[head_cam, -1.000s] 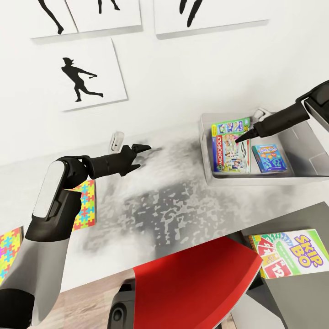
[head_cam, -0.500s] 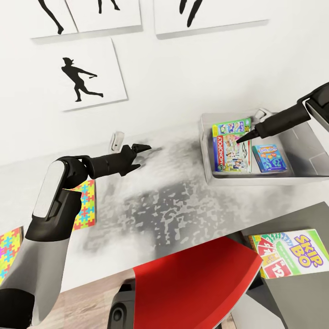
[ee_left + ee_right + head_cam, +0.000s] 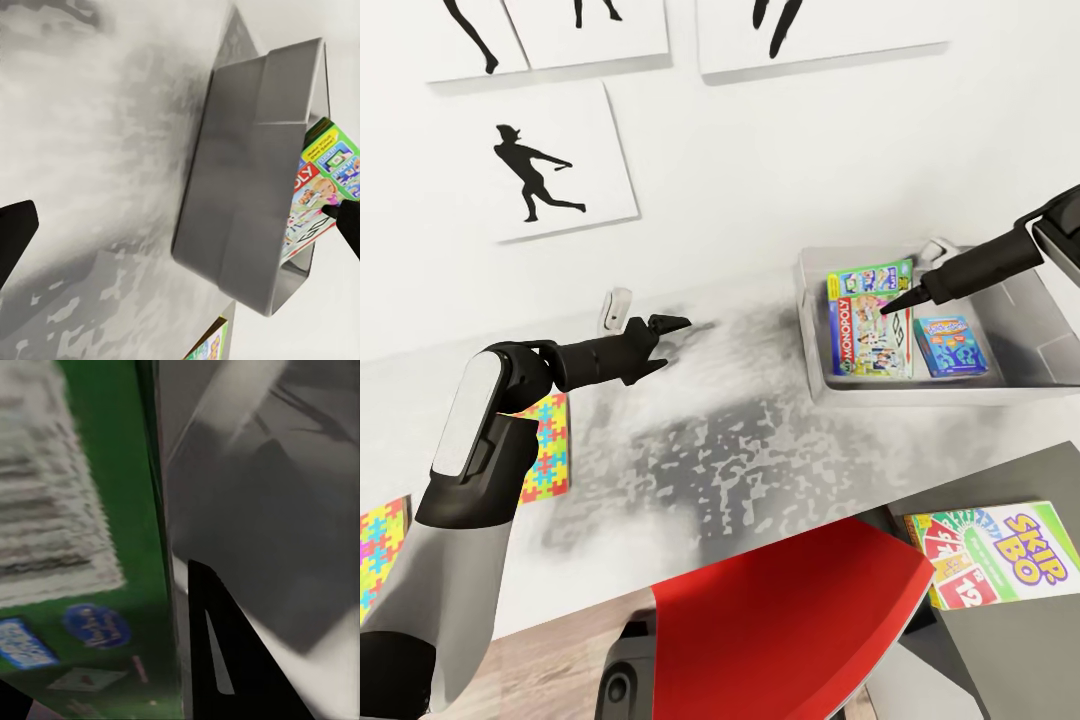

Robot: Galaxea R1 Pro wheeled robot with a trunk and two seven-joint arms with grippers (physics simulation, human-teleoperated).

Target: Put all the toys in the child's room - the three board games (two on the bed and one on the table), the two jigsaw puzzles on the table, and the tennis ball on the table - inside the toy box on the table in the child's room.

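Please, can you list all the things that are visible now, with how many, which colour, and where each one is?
Tray: one, light grey, on the table at the right.
Monopoly box: one, white and green, inside the tray.
Blue game box: one, inside the tray, beside the Monopoly box.
Skip-Bo box: one, rainbow and red, on the dark grey top, lower right.
Puzzles: two, many colours, flat on the table at the left.
Table: one, pale grey.
Pictures: several, white with black figures, on the wall.
Chair: one, red, in front.
Left tool: black, above the table.
Right tool: black, over the tray.
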